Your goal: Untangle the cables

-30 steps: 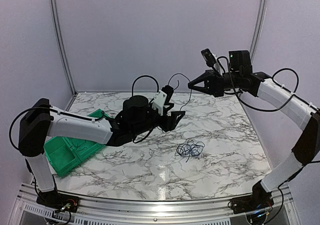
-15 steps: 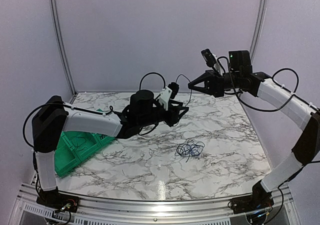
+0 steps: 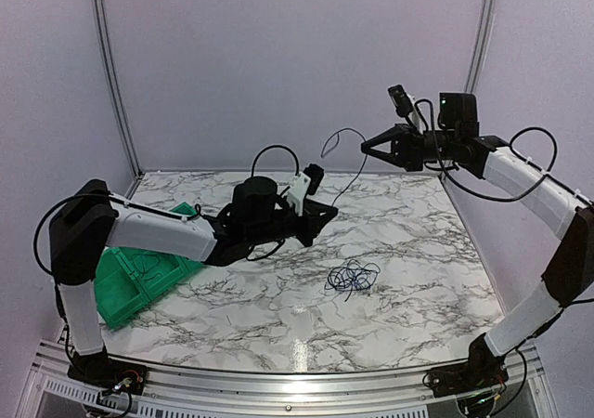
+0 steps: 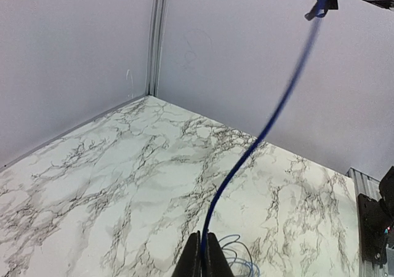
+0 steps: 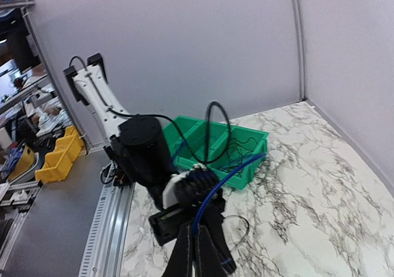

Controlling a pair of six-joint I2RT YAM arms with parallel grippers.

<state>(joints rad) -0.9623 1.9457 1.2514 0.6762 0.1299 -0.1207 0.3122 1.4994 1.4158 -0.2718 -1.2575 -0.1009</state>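
Low centre-right in your overhead view, the loose tangle of thin black and blue cables (image 3: 353, 277) lies on the white marble-pattern table (image 3: 418, 251). Its blue loops also show at the bottom edge of the left wrist view. At lower left, the green plastic divided bin (image 3: 139, 279) sits on the table beneath the left arm. Mid-frame, your left gripper (image 3: 327, 211) hangs above the table, up and left of the tangle. Its jaws are pressed together on a single thin blue cable (image 4: 258, 143), which comes out from between the fingertips (image 4: 196, 258). You can't tell whether that strand joins the tangle. It climbs toward the upper right to the right gripper (image 3: 367, 147), held high near the back wall. Those jaws are also closed, pinching the same strand, and a short loop curls just left of them. Farthest off, at the left edge of the right wrist view, yellow plastic bins (image 5: 55, 160) sit outside the cell.
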